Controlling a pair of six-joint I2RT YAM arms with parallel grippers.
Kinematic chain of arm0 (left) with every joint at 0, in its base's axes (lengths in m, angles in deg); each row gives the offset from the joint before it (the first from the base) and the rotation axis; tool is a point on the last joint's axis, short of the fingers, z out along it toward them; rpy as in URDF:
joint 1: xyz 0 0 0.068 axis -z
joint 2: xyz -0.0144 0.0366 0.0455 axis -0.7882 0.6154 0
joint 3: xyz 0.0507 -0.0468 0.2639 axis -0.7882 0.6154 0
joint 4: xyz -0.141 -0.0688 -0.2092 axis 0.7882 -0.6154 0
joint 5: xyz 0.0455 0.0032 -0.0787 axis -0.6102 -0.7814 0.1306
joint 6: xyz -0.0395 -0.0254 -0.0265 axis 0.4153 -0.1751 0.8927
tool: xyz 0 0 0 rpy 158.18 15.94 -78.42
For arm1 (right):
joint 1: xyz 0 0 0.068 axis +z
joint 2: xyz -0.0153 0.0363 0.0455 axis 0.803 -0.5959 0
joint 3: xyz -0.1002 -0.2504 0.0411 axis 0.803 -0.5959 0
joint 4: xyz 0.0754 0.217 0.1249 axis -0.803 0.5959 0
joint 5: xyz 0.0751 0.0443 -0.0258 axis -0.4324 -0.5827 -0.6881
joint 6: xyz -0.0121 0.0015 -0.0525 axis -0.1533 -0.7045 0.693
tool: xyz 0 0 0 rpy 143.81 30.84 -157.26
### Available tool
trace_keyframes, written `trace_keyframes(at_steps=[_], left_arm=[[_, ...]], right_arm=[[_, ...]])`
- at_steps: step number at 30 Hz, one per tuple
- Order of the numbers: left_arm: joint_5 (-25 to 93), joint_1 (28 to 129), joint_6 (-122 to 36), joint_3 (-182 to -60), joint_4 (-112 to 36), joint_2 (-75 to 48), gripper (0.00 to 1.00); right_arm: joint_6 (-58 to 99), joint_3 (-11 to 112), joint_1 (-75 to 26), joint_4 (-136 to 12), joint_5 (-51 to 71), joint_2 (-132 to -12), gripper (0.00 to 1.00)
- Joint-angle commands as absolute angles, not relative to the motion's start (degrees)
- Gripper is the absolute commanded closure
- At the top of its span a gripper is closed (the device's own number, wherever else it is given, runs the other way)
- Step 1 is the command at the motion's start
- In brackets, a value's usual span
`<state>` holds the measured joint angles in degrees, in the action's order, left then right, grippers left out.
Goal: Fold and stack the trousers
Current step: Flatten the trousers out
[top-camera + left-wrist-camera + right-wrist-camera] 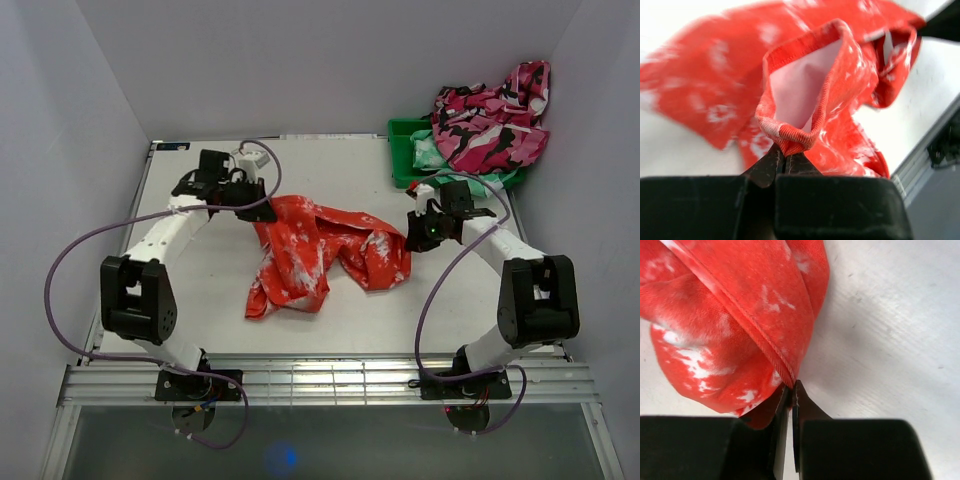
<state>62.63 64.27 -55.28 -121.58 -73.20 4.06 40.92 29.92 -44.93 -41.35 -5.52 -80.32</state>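
Quick look at the setup: the trousers (320,255) are lying in a crumpled heap roughly mid-bench (340,170), not flat at all. One part trails down toward 7 o'clock, and another bunches out toward 3 o'clock.

The left claw (262,212) sits at the heap's 11 o'clock corner. In the left wrist view its fingers (767,167) are squeezed together on a hemmed edge of the cloth. The hem loops up from the tips like a little open mouth showing the pale inside, and the rest of the fabric spreads away toward 12 and 2 o'clock.

The right claw (412,238) is at the heap's 3 o'clock edge. From the right wrist camera the fingers (807,407) are pressed nearly flat to each other, with a stitched seam running straight down into the tips. So it's nipping just the very edge of a fold. The bulk of the cloth hangs off toward 10 o'clock from there, with bare bench off to 2 o'clock.

Off in the bench's 1 o'clock corner there's a green bin (402,140) with a mint-green and white garment (430,152) in it. A pink, black and white camouflage garment (490,115) is piled on top, well apart from the trousers.
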Motion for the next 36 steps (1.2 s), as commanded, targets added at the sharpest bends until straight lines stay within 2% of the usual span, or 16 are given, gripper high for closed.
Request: trace_keyframes(at_steps=[1, 3, 9, 15, 20, 29, 32, 36], left_arm=[[60.0, 54.1, -52.4, -127.7, -73.3, -5.0, 1.00], [58.7, 47.5, -52.5, -131.0, -74.5, -6.1, 1.00], [55.1, 39.1, -53.6, -136.6, -74.0, -11.1, 1.00], [42.8, 35.9, -51.6, -138.4, -69.9, -15.2, 1.00], [37.9, 35.6, -53.1, -137.0, -67.0, -16.8, 1.00], [25.5, 34.9, -54.2, -135.6, -61.3, -16.6, 1.00], [21.5, 33.6, -57.4, -137.1, -59.5, -13.5, 1.00], [22.3, 29.8, -58.3, -141.4, -57.7, -8.0, 1.00]], right_arm=[[41.5, 33.9, -47.1, -41.9, -6.2, -75.0, 0.92], [41.7, 35.1, -48.4, -41.9, -6.7, -73.4, 0.92], [42.2, 38.7, -49.9, -41.3, -8.3, -68.8, 0.92], [43.7, 44.9, -50.6, -39.1, -8.1, -63.8, 0.92], [45.8, 52.0, -50.8, -38.6, -6.7, -60.1, 0.92], [46.2, 63.8, -50.9, -41.2, -3.9, -61.3, 0.92], [48.3, 63.8, -51.0, -40.6, -3.5, -61.6, 0.92], [51.4, 58.8, -51.0, -37.5, -4.7, -59.9, 0.92]])
